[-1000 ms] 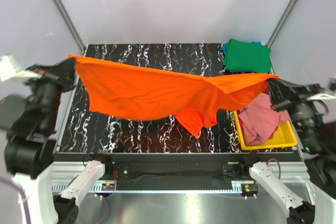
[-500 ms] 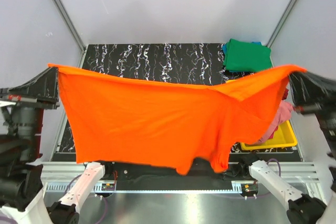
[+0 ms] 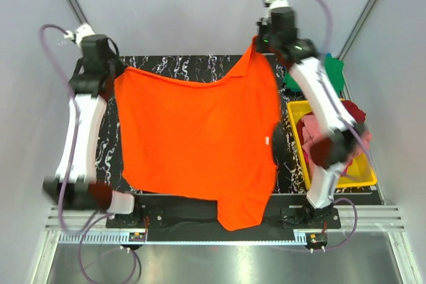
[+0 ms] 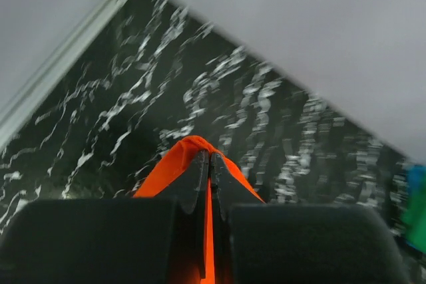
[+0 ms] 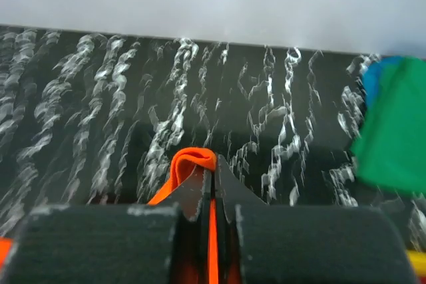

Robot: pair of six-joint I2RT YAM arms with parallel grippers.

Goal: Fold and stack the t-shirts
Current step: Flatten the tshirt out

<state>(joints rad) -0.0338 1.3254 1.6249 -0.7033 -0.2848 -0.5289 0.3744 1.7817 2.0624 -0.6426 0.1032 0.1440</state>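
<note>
Orange t-shirt [image 3: 200, 138] spread wide — both jaws pinch its far corners — over the black marbled table [image 3: 200, 64]; grey walls [image 3: 173, 4].

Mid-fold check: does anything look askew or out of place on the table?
Yes. The orange t-shirt is spread skewed: its near right end hangs past the front edge of the table, and the corner pinched in the right gripper sits farther back than the one in the left gripper. Nothing looks spilled or damaged.
</note>
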